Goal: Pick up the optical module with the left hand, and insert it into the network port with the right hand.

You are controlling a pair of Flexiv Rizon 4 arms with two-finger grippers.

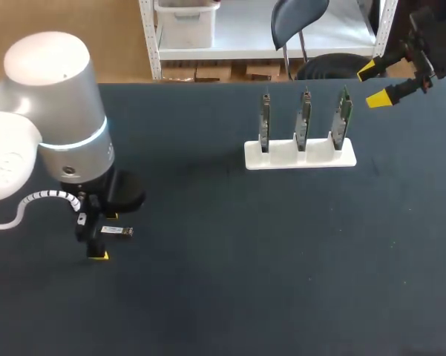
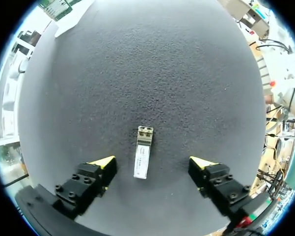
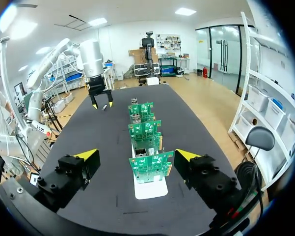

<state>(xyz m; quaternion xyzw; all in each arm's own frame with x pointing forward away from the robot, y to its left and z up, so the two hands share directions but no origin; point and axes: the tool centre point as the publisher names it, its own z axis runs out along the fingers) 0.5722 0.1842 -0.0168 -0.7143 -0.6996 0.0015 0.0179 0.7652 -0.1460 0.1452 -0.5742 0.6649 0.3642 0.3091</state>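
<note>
Two yellow-tipped fingers of the left gripper [image 2: 153, 163] stand wide apart on either side of the optical module [image 2: 143, 158]. The module lies flat on the dark desk [image 2: 152, 73] between them, and neither finger touches it. Its long axis runs along the gap rather than across it, so closing should catch its long sides. The gripper would do well to be centred over the module and low enough that the pads meet the metal body, not its top edge. An even squeeze should keep the part from skidding or twisting. A hold toward one end would likely leave the other end free for the handover.

The right gripper [image 1: 374, 84] hangs open and empty above the desk's far right corner. Not far from it, a white stand [image 1: 300, 158] carries three circuit boards [image 1: 304, 119], each upright in its own slot. The network port on them is plain to see in the right wrist view.
</note>
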